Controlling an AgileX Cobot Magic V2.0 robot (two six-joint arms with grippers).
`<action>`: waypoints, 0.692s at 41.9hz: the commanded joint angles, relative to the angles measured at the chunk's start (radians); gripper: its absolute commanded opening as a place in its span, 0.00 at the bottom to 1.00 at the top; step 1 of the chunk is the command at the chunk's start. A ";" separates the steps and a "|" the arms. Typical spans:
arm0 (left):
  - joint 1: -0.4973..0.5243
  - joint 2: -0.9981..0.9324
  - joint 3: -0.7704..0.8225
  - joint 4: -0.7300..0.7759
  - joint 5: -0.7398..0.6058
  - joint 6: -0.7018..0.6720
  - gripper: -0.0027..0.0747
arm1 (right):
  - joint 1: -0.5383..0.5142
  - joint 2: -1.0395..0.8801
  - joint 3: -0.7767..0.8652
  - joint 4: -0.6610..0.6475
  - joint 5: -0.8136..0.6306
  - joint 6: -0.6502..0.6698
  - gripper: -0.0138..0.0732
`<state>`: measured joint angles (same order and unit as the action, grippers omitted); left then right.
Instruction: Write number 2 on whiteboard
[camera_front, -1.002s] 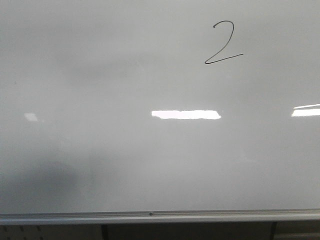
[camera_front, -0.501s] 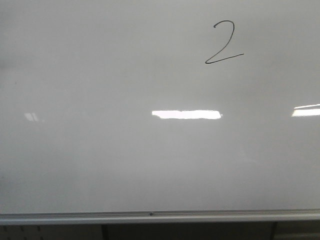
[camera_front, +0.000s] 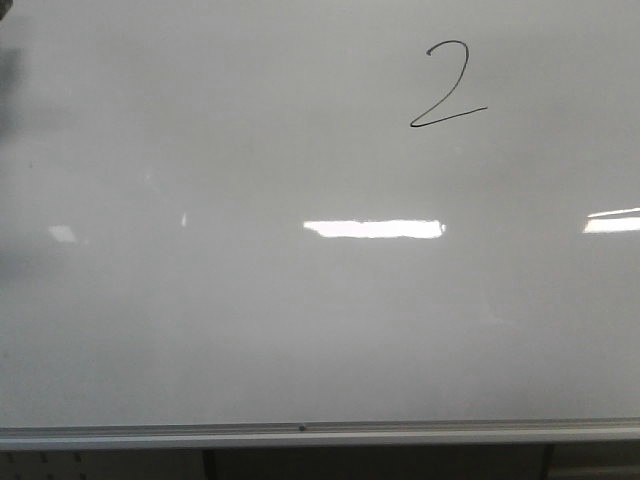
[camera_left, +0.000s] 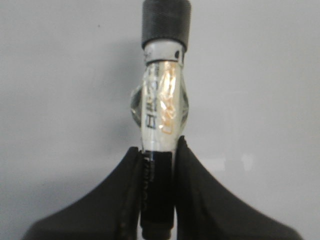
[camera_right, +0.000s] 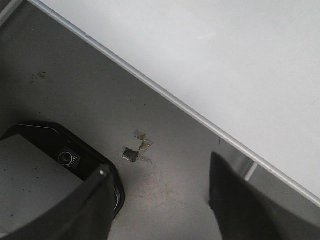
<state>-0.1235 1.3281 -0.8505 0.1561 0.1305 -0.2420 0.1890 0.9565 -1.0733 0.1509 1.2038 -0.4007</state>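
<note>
The left end effector (camera_left: 156, 165) is pinching a marker (camera_left: 160, 115), its two black fingers (camera_left: 197, 180) pressed against the lower barrel while the dark knurled cap end points away from the wrist toward a plain pale surface, with no ink line anywhere near it in the left wrist view. The right end effector (camera_right: 160, 200) is spread wide with nothing between its fingers, hanging over a grey table (camera_right: 100, 95) that carries a small scrap of tape or debris (camera_right: 136, 150), with a dark-rimmed tray or device (camera_right: 60, 150) at about eight o'clock and the board's silver rail running diagonally from ten o'clock to four o'clock. In the front view the whiteboard (camera_front: 250, 330) fills nearly everything, and the number 2 (camera_front: 447, 85) sits at about one o'clock, a finished thin black digit with a curled top and a long slanted base. Compared with a second ago the digit is unchanged, stroke for stroke. What has changed is the soft grey shadow that lay over the board at about eight o'clock: it has gone, and a dark smudge now shows only at the extreme ten o'clock corner, which suggests the arm is coming in from that side. Only a dark bit of the left arm's end appears in the front view, at the top left corner. I judge the writing done; what remains is likely only retreating and perhaps parking the marker.
</note>
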 joint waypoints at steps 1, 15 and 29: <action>0.004 0.026 -0.026 -0.007 -0.146 -0.013 0.13 | -0.008 -0.012 -0.032 0.006 -0.047 -0.003 0.67; 0.004 0.166 -0.026 -0.007 -0.269 -0.013 0.16 | -0.008 -0.012 -0.032 0.006 -0.047 -0.003 0.67; 0.004 0.199 -0.026 0.003 -0.278 -0.013 0.57 | -0.008 -0.012 -0.032 0.006 -0.052 0.001 0.67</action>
<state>-0.1235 1.5671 -0.8505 0.1561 -0.0825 -0.2442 0.1890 0.9565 -1.0733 0.1509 1.1993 -0.4007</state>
